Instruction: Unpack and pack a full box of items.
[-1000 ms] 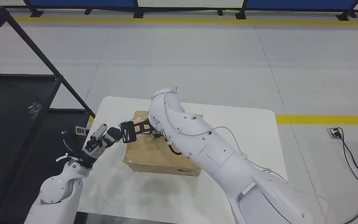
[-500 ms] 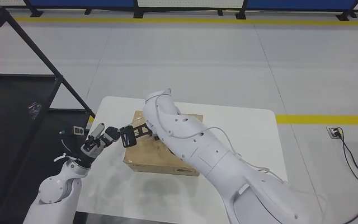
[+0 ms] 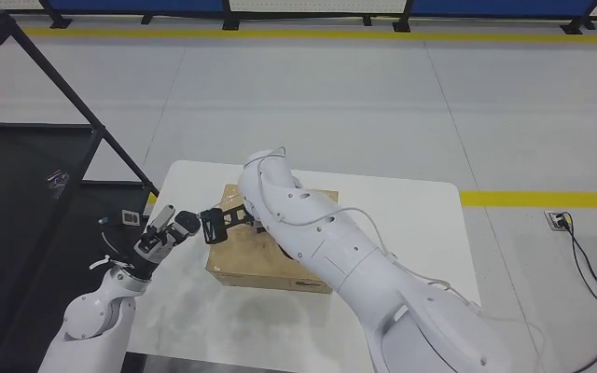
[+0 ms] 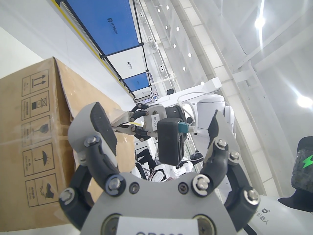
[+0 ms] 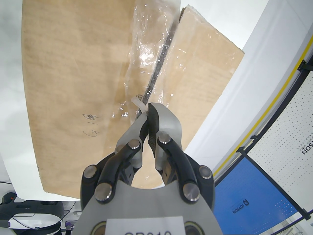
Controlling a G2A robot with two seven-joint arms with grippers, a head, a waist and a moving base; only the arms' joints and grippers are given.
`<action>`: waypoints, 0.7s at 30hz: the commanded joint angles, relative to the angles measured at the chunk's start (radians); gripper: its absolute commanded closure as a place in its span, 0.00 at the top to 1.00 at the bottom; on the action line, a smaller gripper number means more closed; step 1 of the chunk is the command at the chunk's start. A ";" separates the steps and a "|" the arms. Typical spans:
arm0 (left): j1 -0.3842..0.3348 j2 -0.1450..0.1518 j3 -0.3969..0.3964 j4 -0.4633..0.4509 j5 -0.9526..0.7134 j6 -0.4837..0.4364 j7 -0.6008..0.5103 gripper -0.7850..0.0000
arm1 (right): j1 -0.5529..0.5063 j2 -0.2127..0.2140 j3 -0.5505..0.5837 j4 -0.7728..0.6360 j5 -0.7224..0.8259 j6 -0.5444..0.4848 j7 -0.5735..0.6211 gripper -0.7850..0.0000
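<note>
Working at one white table (image 3: 410, 210), with one brown cardboard box (image 3: 266, 261) lying flat on its left half, top side up. Counting two top flaps (image 5: 73, 62) on that box, meeting along one dark seam (image 5: 160, 62) and standing slightly apart there. Finding one strip of clear tape (image 5: 149, 37) running over the seam, wrinkling and bunching rather than lying smooth on the cardboard.

Pinching the loose end of that tape with the right gripper (image 5: 148, 121), both fingers pressing together on it, just above the left end of the box top. Holding the left gripper (image 4: 156, 121) just left of the box, beside its left wall and apart from it, fingers spreading wide and gripping nothing. Counting two grippers in all, one clamping on tape and one gaping, hanging near each other at the box's left end.

Counting five printed symbols (image 4: 36, 133) stacked in one column on the box's left wall, in the left wrist view.

Counting two yellow floor lines (image 3: 280, 34) beyond the table: one crossing the floor far behind it, one reaching in from the right and ending behind the table's right edge.
</note>
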 commanded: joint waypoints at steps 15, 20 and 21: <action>-0.007 -0.001 0.022 -0.029 0.021 0.014 -0.003 0.98 | 0.031 0.031 0.117 0.067 0.147 0.178 -0.118 0.00; -0.019 -0.003 0.038 -0.035 0.029 0.028 -0.004 0.98 | 0.011 0.069 0.184 0.070 0.221 0.232 -0.170 0.00; -0.022 -0.004 0.041 -0.034 0.030 0.030 -0.004 0.98 | 0.003 0.078 0.194 0.065 0.225 0.249 -0.179 0.00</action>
